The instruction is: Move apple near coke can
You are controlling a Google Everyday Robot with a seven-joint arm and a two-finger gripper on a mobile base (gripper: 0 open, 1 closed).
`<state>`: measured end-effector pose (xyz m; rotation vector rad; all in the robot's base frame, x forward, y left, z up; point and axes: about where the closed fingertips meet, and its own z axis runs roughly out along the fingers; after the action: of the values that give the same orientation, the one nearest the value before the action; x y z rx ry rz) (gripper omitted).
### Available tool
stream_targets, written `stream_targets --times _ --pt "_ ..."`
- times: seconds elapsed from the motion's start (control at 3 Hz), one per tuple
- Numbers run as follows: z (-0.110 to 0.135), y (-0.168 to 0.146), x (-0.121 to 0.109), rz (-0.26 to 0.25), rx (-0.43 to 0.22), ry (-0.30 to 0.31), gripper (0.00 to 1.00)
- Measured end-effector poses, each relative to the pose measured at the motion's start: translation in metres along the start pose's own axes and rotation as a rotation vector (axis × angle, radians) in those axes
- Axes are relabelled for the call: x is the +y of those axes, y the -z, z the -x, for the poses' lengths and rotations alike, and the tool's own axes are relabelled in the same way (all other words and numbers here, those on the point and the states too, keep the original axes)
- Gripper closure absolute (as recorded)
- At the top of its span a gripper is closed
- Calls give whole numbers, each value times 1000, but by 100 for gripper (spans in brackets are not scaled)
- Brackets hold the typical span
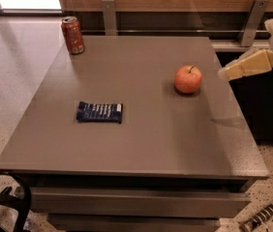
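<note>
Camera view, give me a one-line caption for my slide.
Gripper hovers at the table's right edge, apart from the apple; coke can stands at the far-left corner, blue wrapper lies mid-left.

The gripper (225, 73) hangs just off the right edge of the table (141, 149), near the apple (188, 79). Between apple and coke can (73, 35) the surface lies bare; the flat blue wrapper (99, 112) sits nearer the front, off that line.
</note>
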<state>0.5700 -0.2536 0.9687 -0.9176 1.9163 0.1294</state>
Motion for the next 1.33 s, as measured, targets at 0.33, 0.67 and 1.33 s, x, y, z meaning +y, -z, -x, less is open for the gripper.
stream_targets --times 0.33,0.67,1.33 --pt "-1 -3 0 7 -9 -8 0" --pt "-8 -31 -2 64 -93 -78 0" --pt "-14 -91 10 176 -311 -133 0"
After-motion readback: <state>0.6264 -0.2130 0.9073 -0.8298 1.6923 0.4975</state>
